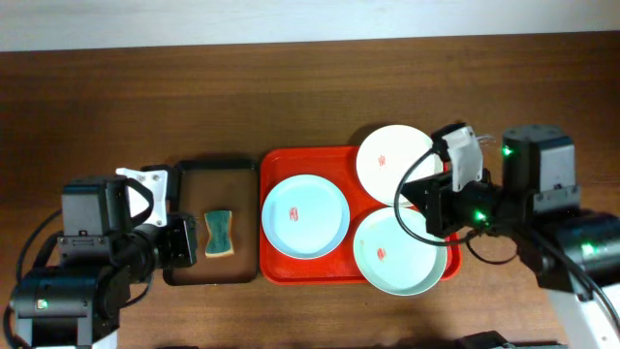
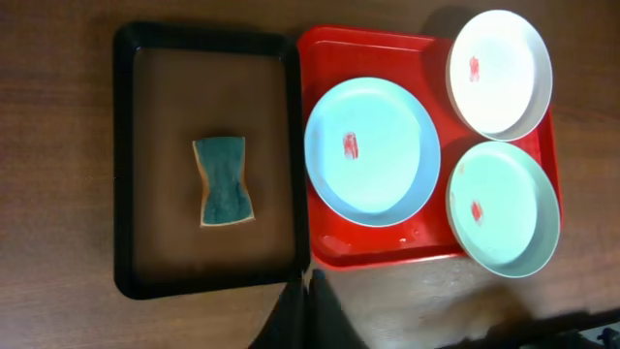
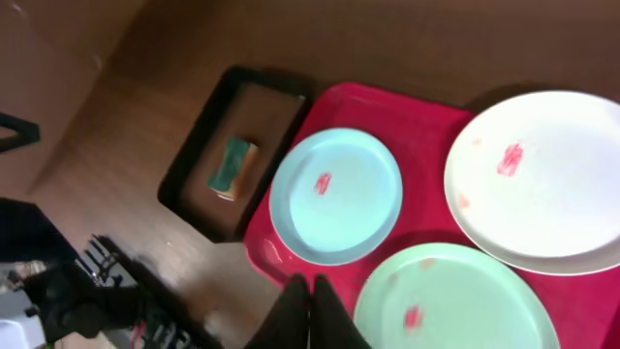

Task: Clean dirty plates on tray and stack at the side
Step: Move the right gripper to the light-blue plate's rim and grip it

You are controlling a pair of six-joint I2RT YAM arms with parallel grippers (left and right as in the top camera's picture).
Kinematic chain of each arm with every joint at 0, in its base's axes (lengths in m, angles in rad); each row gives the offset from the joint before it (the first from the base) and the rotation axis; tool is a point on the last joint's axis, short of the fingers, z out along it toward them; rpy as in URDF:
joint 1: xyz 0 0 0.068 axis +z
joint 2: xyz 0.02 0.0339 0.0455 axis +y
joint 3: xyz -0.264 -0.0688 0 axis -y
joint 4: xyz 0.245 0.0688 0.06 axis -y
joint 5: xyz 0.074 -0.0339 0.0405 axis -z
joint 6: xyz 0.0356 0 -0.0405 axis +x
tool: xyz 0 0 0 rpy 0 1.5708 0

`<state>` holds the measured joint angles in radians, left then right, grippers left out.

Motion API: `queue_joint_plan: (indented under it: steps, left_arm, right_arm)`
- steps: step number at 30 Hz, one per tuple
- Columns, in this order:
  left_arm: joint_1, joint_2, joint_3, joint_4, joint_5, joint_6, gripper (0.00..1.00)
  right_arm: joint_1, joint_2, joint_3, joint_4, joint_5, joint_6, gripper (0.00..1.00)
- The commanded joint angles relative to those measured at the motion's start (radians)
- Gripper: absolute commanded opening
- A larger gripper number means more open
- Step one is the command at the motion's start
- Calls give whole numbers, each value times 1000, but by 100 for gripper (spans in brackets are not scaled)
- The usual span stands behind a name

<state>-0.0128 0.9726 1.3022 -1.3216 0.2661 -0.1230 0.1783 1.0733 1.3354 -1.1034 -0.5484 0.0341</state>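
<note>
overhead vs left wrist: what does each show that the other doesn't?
Overhead only: left arm and right arm, pale strip beyond the table. Left wrist only: the dark tray's whole rim, uncovered. Both: red tray bearing white plate, blue plate, green plate, each red-smeared; sponge in black-rimmed tray.

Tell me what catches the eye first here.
A bright red tray sits mid-table with three red-smeared plates: blue plate on its left, white plate upper right, green plate lower right. Left of it, a green sponge lies in a dark tray.
</note>
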Motion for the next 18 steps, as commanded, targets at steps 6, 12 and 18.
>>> queue_joint_plan:
  steps: [6,12,18]
  left_arm:
    - [0,20,8,-30,-8,5,0]
    - [0,147,8,-66,-30,5,0]
    - [0,264,8,-75,-30,5,0]
  right_arm:
    - [5,220,11,-54,-17,53,54]
    - [6,450,11,-71,-16,53,50]
    - [6,508,-4,-14,-17,53,98]
